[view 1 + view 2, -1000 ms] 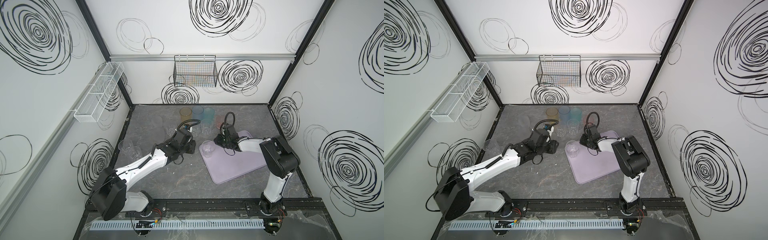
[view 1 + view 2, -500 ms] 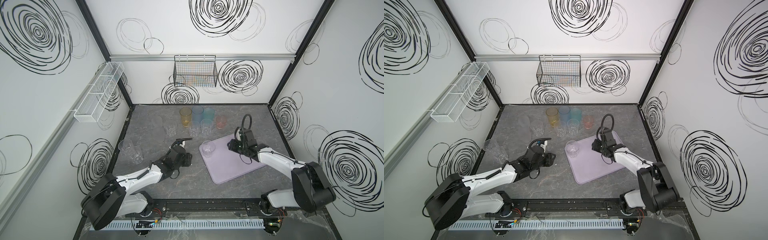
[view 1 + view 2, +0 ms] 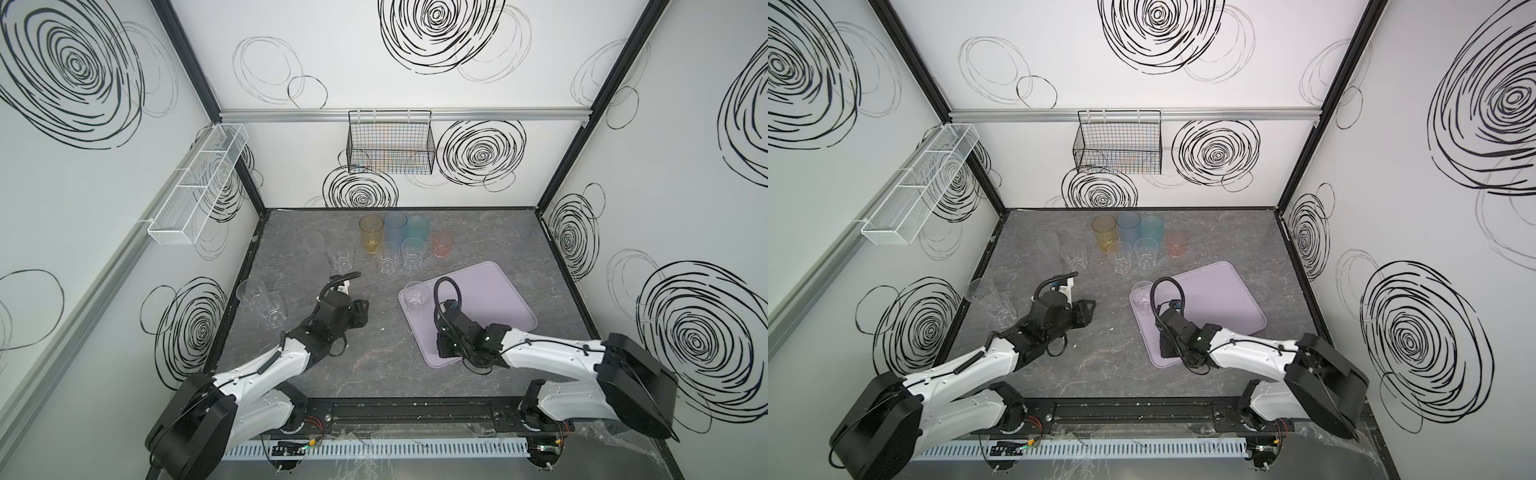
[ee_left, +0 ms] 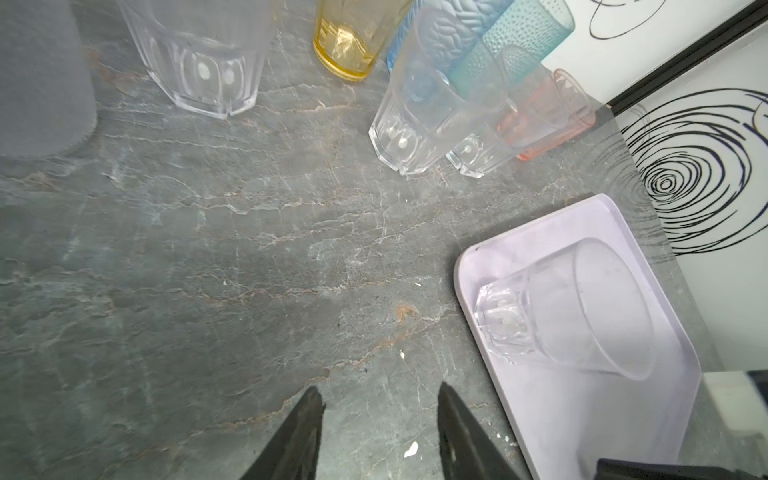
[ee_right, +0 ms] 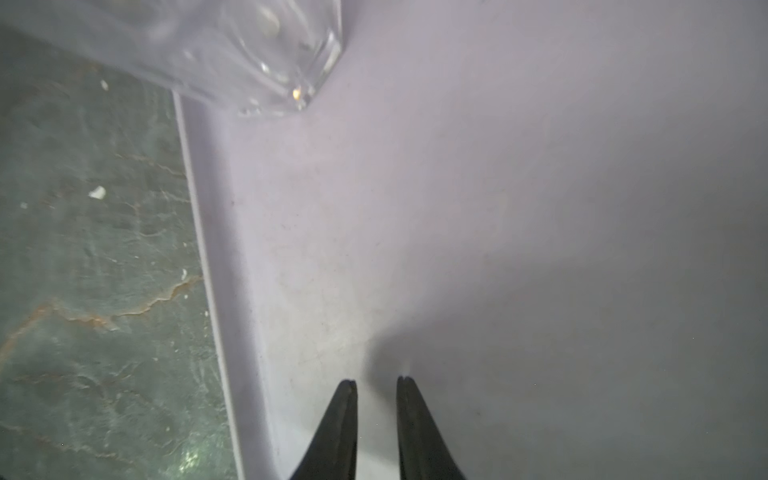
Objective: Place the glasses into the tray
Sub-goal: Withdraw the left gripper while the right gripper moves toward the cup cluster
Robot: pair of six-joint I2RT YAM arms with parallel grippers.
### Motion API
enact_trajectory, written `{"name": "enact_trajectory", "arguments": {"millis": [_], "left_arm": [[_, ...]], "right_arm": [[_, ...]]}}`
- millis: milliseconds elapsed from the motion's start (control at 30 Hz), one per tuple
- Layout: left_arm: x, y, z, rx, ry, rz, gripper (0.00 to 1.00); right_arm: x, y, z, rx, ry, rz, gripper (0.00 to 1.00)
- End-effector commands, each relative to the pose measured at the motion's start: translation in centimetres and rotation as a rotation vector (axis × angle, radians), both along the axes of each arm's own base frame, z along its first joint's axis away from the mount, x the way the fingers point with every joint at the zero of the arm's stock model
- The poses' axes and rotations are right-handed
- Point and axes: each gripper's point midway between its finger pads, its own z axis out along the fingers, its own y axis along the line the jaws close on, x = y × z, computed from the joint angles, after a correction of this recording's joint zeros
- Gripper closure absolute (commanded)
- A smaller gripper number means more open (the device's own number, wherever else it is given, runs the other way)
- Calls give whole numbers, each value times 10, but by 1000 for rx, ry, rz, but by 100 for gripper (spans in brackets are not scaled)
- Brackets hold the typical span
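The lilac tray (image 3: 490,307) lies right of centre, with one clear glass (image 3: 417,295) upright in its far left corner. The other glasses stand on the table: amber (image 3: 371,232), blue (image 3: 395,226), teal (image 3: 417,227), pink (image 3: 442,244) and several clear ones (image 3: 388,257) at the back, and two clear ones (image 3: 266,305) at the left edge. My left gripper (image 4: 380,395) is open and empty over bare table left of the tray. My right gripper (image 5: 376,380) hovers over the tray's near left part (image 5: 498,208); its jaws stand a narrow gap apart with nothing between them.
A frosted tumbler (image 3: 313,249) stands left of the back cluster. A black wire basket (image 3: 390,145) hangs on the back wall and a white mesh basket (image 3: 199,187) on the left wall. Grey stone tabletop (image 3: 374,365) lies between both arms.
Both arms have drawn back toward the near edge. The left gripper moved farther from the back cluster; the right gripper moved from beside the tray's glass to its near left part.
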Motion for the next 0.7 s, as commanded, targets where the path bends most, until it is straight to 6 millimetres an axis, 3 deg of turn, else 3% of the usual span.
{"name": "enact_trajectory", "arguments": {"millis": [0,200,433,533,667], "left_arm": [[-4,9,-2,6,-3,7,50],[-2,26,4,8,-10,50,49],[2,41,5,4,4,113,47],[5,45,7,-3,4,130,47],[8,49,13,26,-10,141,47]], "right_arm": [[0,21,0,-24,-18,-7,80],[-14,79,-5,36,22,90,80],[9,133,6,107,-17,88,83],[13,146,20,125,-28,113,83],[18,141,47,150,-53,147,82]]}}
